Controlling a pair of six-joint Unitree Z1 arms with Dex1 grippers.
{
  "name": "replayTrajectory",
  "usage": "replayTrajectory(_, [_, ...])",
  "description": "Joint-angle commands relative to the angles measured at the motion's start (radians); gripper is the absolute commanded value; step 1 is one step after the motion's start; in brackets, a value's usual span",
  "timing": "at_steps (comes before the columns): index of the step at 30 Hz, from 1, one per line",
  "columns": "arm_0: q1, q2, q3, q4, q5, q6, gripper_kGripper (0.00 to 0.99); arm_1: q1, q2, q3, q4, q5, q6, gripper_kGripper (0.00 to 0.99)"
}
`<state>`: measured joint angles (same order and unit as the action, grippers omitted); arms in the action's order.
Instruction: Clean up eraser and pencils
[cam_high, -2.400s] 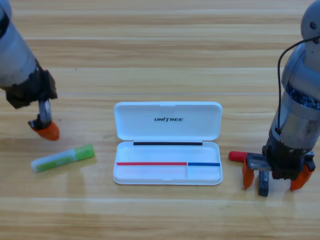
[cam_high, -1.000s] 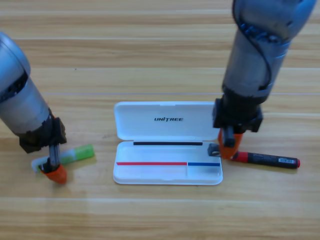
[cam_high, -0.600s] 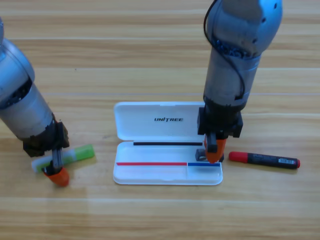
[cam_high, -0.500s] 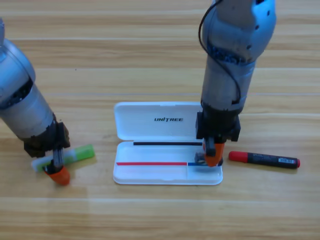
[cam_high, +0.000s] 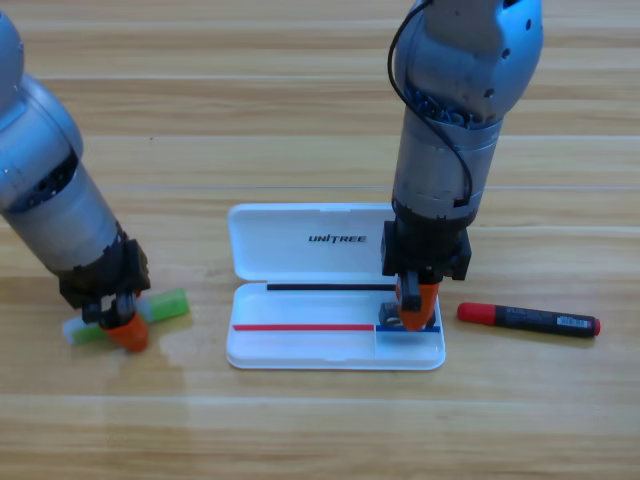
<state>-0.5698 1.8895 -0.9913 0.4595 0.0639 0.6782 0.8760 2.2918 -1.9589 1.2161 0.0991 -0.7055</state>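
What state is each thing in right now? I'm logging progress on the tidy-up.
White case: open, lid back flat.
Eraser: in the right gripper, over the case's right compartment.
Green pen: lying on the table, left gripper down on it.
Red-capped marker: lying on the table, untouched.

the left gripper (cam_high: 124, 327) points down at the table's left side. the right gripper (cam_high: 413, 308) hangs straight down at mid-right, its arm upright above it.

Green pen (cam_high: 160, 306) lies left of the case, red-capped marker (cam_high: 528, 319) right, eraser (cam_high: 390, 317) over its right compartment.
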Motion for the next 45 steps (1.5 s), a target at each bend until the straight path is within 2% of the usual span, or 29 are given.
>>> replayTrajectory(1, [0.008, 0.059, -0.003, 0.013, 0.007, 0.029, 0.502, 0.026, 0.075, 0.002, 0.016, -0.009, -0.002, 0.0])
replayTrajectory(7, [0.008, 0.063, -0.024, 0.039, 0.016, 0.055, 0.249, 0.026, 0.075, 0.008, 0.016, -0.01, -0.002, 0.023])
replayTrajectory(10, [0.008, 0.074, -0.047, 0.067, 0.025, 0.064, 0.084, 0.026, 0.074, 0.012, 0.016, -0.012, -0.002, 0.448])
replayTrajectory(12, [0.008, 0.082, -0.063, 0.085, 0.03, 0.064, 0.0, 0.026, 0.074, 0.014, 0.016, -0.018, -0.002, 0.594])
replayTrajectory(16, [0.01, 0.077, -0.086, 0.12, 0.033, 0.069, 0.0, 0.026, 0.046, 0.025, 0.017, -0.018, -0.003, 0.742])
replayTrajectory(20, [0.008, 0.039, -0.106, 0.162, 0.042, 0.081, 0.0, 0.026, -0.066, 0.034, 0.086, -0.004, -0.008, 0.752])
replayTrajectory(23, [0.008, 0.003, -0.135, 0.211, 0.042, 0.09, 0.0, 0.015, -0.19, 0.095, 0.094, -0.007, -0.026, 0.753])
replayTrajectory(27, [0.008, -0.066, -0.17, 0.275, 0.039, 0.107, 0.0, -0.057, -0.239, 0.16, 0.092, -0.064, -0.072, 0.753])
replayTrajectory(32, [0.008, -0.122, -0.264, 0.387, 0.036, 0.121, 0.0, -0.138, -0.176, 0.21, 0.075, -0.082, -0.118, 0.752])
replayTrajectory(37, [-0.001, -0.113, -0.385, 0.505, 0.01, 0.123, 0.0, -0.192, -0.087, 0.218, 0.0, -0.105, -0.144, 0.752])
replayTrajectory(45, [-0.116, -0.066, -0.494, 0.588, 0.007, 0.086, 0.0, -0.224, -0.06, 0.321, -0.132, -0.116, -0.178, 0.75])
